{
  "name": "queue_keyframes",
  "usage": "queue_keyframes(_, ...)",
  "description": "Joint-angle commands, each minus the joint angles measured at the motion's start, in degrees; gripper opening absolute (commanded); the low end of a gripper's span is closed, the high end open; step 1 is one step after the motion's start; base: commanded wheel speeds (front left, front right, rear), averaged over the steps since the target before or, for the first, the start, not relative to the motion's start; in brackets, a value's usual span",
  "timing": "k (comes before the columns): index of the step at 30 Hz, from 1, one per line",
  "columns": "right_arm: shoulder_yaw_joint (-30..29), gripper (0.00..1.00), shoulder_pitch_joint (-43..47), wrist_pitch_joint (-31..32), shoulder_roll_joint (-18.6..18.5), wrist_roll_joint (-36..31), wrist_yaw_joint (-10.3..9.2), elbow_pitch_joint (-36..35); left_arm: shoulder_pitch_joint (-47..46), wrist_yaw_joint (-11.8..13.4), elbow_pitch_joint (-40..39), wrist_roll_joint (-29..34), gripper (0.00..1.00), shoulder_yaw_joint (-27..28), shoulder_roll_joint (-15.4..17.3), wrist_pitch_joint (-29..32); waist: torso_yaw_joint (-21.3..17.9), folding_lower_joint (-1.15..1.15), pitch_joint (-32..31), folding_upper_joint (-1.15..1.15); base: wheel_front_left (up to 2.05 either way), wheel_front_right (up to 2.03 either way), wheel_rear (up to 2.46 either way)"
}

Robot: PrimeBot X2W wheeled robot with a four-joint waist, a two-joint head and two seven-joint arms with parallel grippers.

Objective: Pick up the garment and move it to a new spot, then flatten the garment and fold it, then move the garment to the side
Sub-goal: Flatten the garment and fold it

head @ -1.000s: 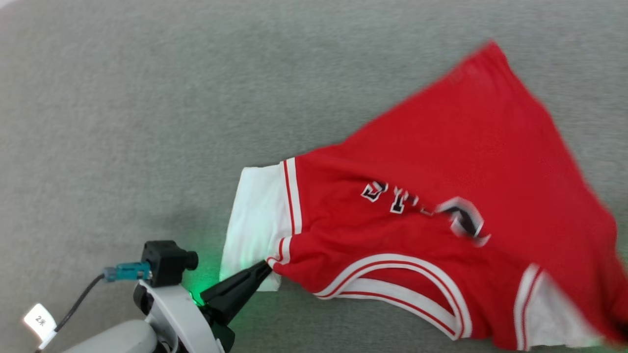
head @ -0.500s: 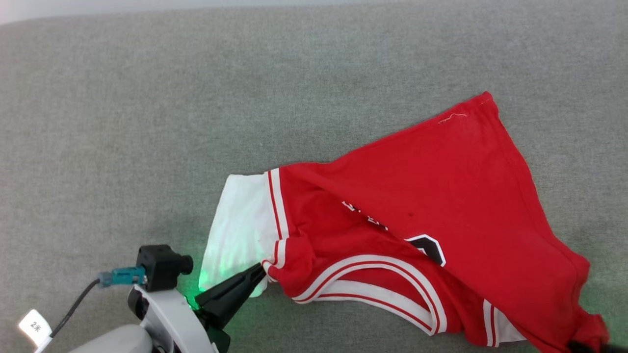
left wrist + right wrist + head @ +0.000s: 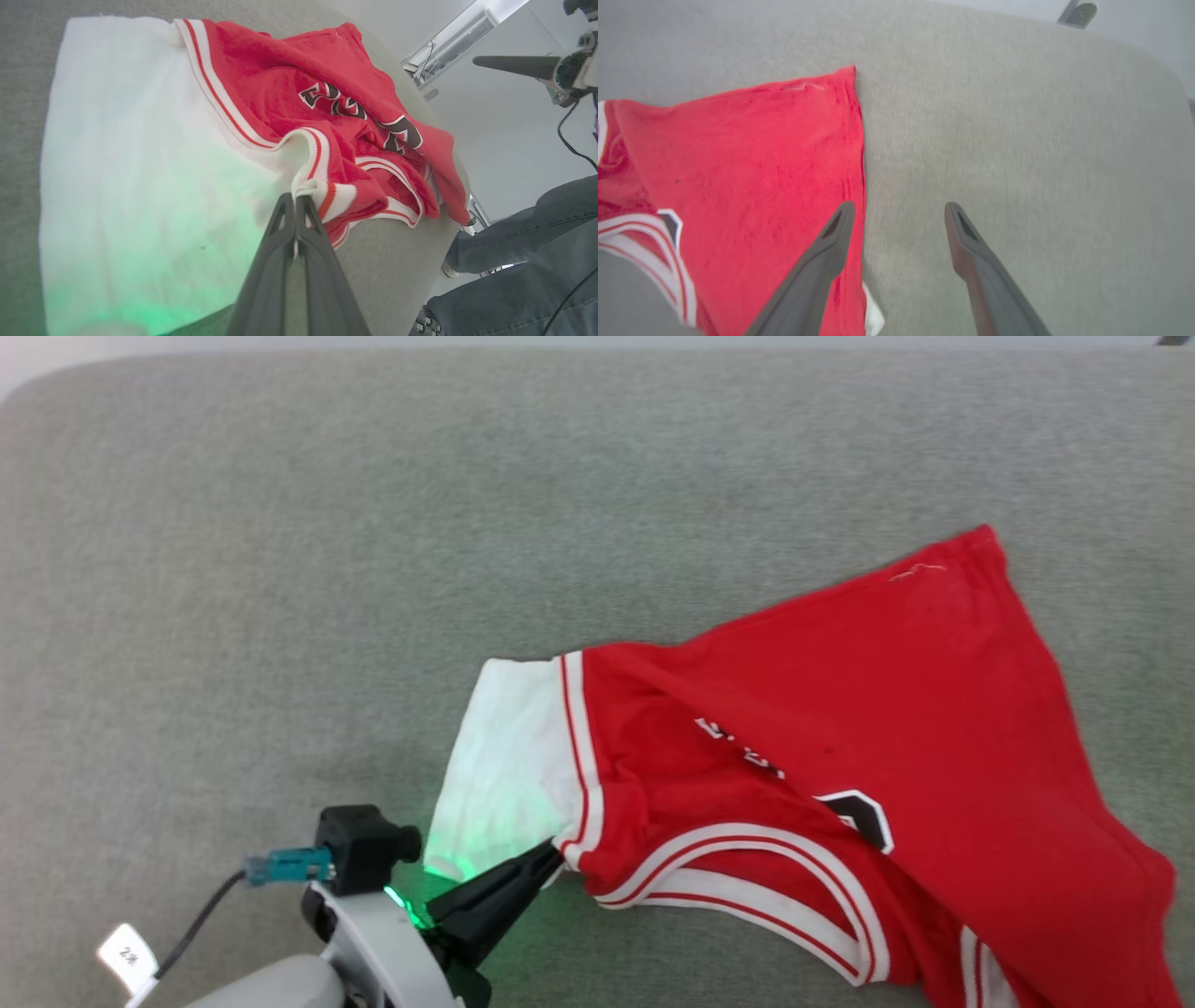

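The garment (image 3: 896, 709), red with white sleeves, lies rumpled on the grey padded surface at the right of the head view, a fold covering part of its black lettering. My left gripper (image 3: 557, 847) is shut on the striped trim where the white sleeve (image 3: 509, 756) meets the red body; in the left wrist view the left gripper (image 3: 299, 197) pinches that trim with the garment (image 3: 261, 79) bunched beyond it. My right gripper (image 3: 899, 205) hangs open over bare grey surface, its left finger over the garment's (image 3: 738, 163) straight red edge, nothing between the fingers.
The grey padded surface (image 3: 373, 523) stretches wide to the left and back, with a rounded corner at the far left. In the left wrist view a person's legs in jeans (image 3: 537, 219) stand beyond the surface's edge, and a dark pointed gripper finger (image 3: 514, 66) hangs at the upper right.
The head camera has shifted. The garment's right side has dropped and folded over the lettering. The dark tip at the garment's lower right corner half a second ago has left the picture.
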Motion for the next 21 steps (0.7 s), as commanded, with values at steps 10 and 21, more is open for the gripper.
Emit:
queue_keyframes(10,22.9,1.0,-24.8,-5.8,-3.5,-9.9,-0.04,23.1,-3.6,0.2,1.7,1.2,0.0,-2.0,-4.8,0.1,7.4,0.0,4.6,0.0,0.0,0.0,0.0)
queue_keyframes(21,32.3,0.49,-31.4,-6.0,-4.3,-7.8,-0.04,35.0,-4.5,0.2,3.0,1.7,0.0,-1.8,-7.9,0.1,9.5,0.0,6.5,0.0,0.0,0.0,0.0)
